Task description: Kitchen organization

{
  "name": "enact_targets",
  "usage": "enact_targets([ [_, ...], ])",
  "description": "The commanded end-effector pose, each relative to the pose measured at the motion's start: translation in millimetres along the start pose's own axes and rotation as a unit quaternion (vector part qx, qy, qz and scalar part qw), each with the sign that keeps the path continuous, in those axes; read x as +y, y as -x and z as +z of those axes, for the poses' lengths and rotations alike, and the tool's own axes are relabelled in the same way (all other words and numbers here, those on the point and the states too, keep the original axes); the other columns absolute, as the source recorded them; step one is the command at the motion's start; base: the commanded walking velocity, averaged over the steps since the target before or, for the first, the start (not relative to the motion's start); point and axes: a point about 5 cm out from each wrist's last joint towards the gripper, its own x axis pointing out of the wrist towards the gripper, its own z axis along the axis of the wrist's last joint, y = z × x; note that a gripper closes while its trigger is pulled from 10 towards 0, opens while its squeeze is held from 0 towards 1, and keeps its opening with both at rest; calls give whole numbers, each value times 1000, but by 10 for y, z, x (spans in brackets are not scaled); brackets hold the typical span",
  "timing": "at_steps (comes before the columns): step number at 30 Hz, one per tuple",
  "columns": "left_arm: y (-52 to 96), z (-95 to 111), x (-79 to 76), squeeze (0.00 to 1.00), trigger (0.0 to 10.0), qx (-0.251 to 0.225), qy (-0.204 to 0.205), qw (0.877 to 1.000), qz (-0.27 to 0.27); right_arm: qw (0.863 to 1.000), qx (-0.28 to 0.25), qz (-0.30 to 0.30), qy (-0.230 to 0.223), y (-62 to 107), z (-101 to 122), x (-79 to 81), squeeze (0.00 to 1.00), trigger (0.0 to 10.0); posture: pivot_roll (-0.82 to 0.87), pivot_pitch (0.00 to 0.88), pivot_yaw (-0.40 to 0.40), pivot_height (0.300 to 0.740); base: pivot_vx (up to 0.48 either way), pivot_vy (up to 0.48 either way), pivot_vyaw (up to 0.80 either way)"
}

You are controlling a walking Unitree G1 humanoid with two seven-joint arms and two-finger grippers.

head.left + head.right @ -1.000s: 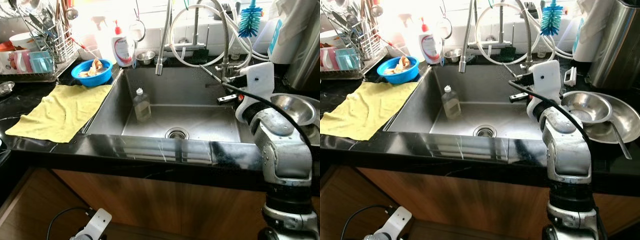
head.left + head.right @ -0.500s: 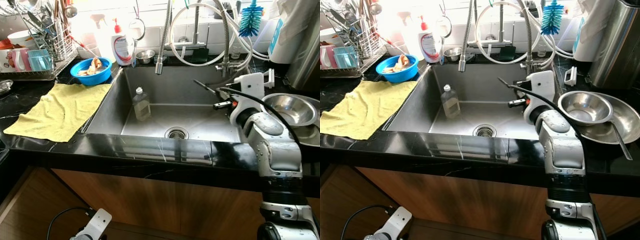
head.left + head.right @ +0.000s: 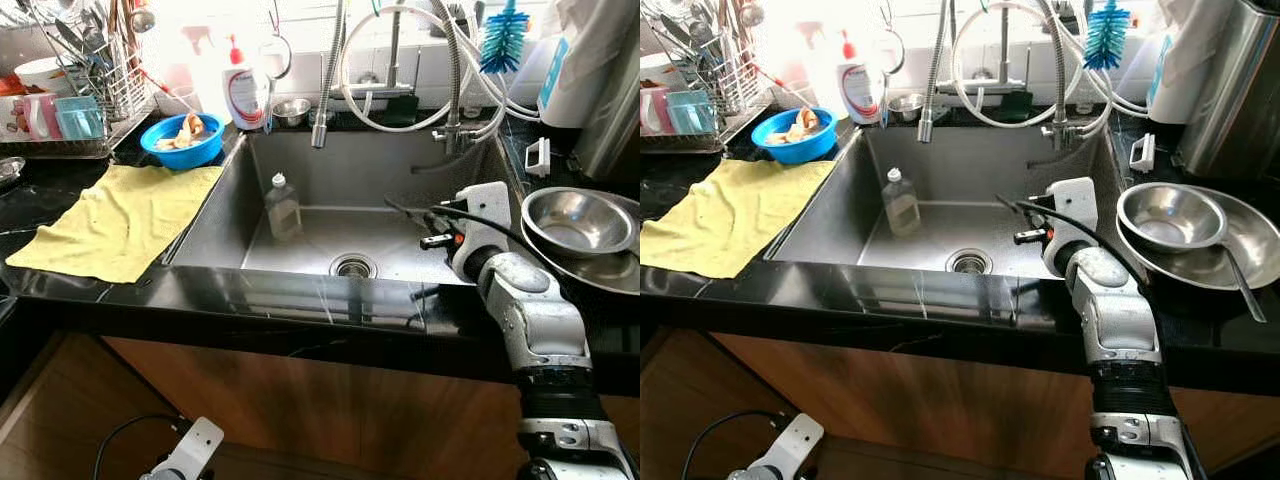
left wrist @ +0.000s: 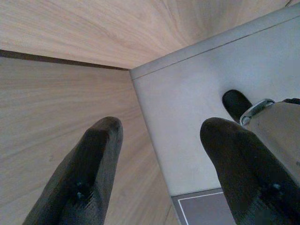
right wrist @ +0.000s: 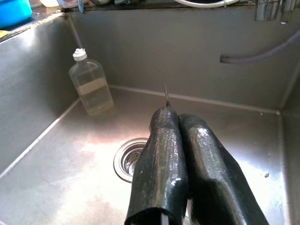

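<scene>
A clear plastic bottle [image 3: 283,207] with a white cap stands upright in the steel sink [image 3: 330,160], near its left wall, and shows again as the bottle [image 5: 91,89] in the right wrist view. My right gripper [image 3: 434,234] hangs over the right half of the basin, above and right of the drain [image 3: 353,266]. Its fingers [image 5: 164,140] are pressed together, and a thin dark stick [image 5: 166,95] pokes out past their tips. My left gripper [image 4: 159,140] hangs low beside the wooden cabinet, open and holding nothing.
Two nested steel bowls [image 3: 575,220] sit on the counter right of the sink. A yellow cloth [image 3: 120,220], a blue bowl [image 3: 182,140] of scraps, a soap bottle [image 3: 240,95] and a dish rack [image 3: 80,90] are on the left. The faucet [image 3: 325,80] and hoses hang over the back.
My right arm has come down and back from the sink's far right rim to low over the basin's right side, still shut. The bottle has stayed put.
</scene>
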Motion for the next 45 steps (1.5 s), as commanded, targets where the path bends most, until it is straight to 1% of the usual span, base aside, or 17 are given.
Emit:
enact_targets([
  [1, 10, -43, 17, 0, 10000, 7, -1, 1000, 2, 1000, -6, 7, 0, -15, 9, 39, 0, 10000, -135, 0, 91, 740, 0, 0, 0],
  [2, 10, -44, 18, 0, 10000, 7, -1, 1000, 2, 1000, -7, 8, -1, -16, 13, 40, 0, 10000, -136, 0, 93, 740, 0, 0, 0],
  [3, 10, -45, 19, 0, 10000, 7, -1, 1000, 2, 1000, -10, 9, -1, -16, 24, 42, 267, 10000, -137, 0, 94, 740, 0, 0, 0],
  [4, 11, -45, 20, 0, 10000, 7, -1, 1000, 2, 1000, -12, 9, -1, -20, 30, 42, 267, 10000, -137, 0, 94, 740, 0, 0, 0],
  [5, 10, -44, 20, 0, 10000, 7, -2, 1000, 2, 1000, -14, 8, 0, -23, 39, 39, 937, 10000, -137, 0, 94, 740, 0, 0, 0],
  [6, 10, -43, 20, 0, 10000, 7, -2, 1000, 2, 1000, -15, 8, 0, -25, 44, 36, 937, 10000, -137, 0, 94, 740, 0, 0, 0],
  [7, 10, -42, 19, 0, 10000, 7, -3, 1000, 1, 1000, -16, 8, 1, -26, 49, 34, 1000, 10000, -137, 0, 94, 740, 0, 0, 0],
  [21, 8, -32, 24, 0, 10000, 7, -5, 1000, 1, 1000, -15, 4, 16, -32, 17, 67, 1000, 10000, -133, 0, 97, 740, 0, 0, 0],
  [22, 8, -31, 26, 0, 10000, 6, -5, 1000, 1, 998, -34, -8, 47, -15, 79, 70, 0, 10000, -134, 0, 98, 740, 0, 0, 0],
  [25, 7, -29, 28, 0, 10000, 6, -5, 1000, 2, 994, -59, -32, 82, 25, 165, 66, 0, 10000, -134, 0, 98, 740, 0, 0, 0],
  [27, 7, -26, 29, 0, 10000, 6, -5, 1000, 2, 985, -95, -75, 121, 140, 289, 62, 0, 10000, -134, 0, 99, 740, 0, 0, 0],
  [33, 5, -20, 27, 0, 10000, 6, -5, 1000, 1, 971, -119, -94, 184, 350, 332, 129, 0, 10000, -140, 0, 101, 740, 0, 0, 0],
  [37, 4, -16, 26, 0, 10000, 6, -4, 1000, 1, 947, -117, -127, 270, 618, 346, 70, 0, 10000, -148, 0, 99, 740, 0, 0, 0],
  [38, 4, -16, 26, 0, 10000, 6, -4, 1000, 1, 947, -117, -127, 270, 618, 346, 70, 0, 10000, -148, 0, 99, 740, 0, 0, 0],
  [41, 2, -7, 30, 0, 10000, 5, -5, 1000, 1, 904, -95, -151, 388, 903, 377, -39, 0, 10000, -157, 0, 100, 740, 0, 0, 0],
  [43, 2, -6, 31, 0, 10000, 5, -5, 1000, 1, 896, -94, -149, 407, 933, 380, -46, 0, 10000, -157, 0, 100, 740, 0, 0, 0],
  [45, 1, -3, 31, 0, 10000, 5, -6, 1000, 0, 883, -83, -145, 439, 1010, 362, -71, 0, 10000, -163, 0, 102, 740, 0, 0, 0],
])
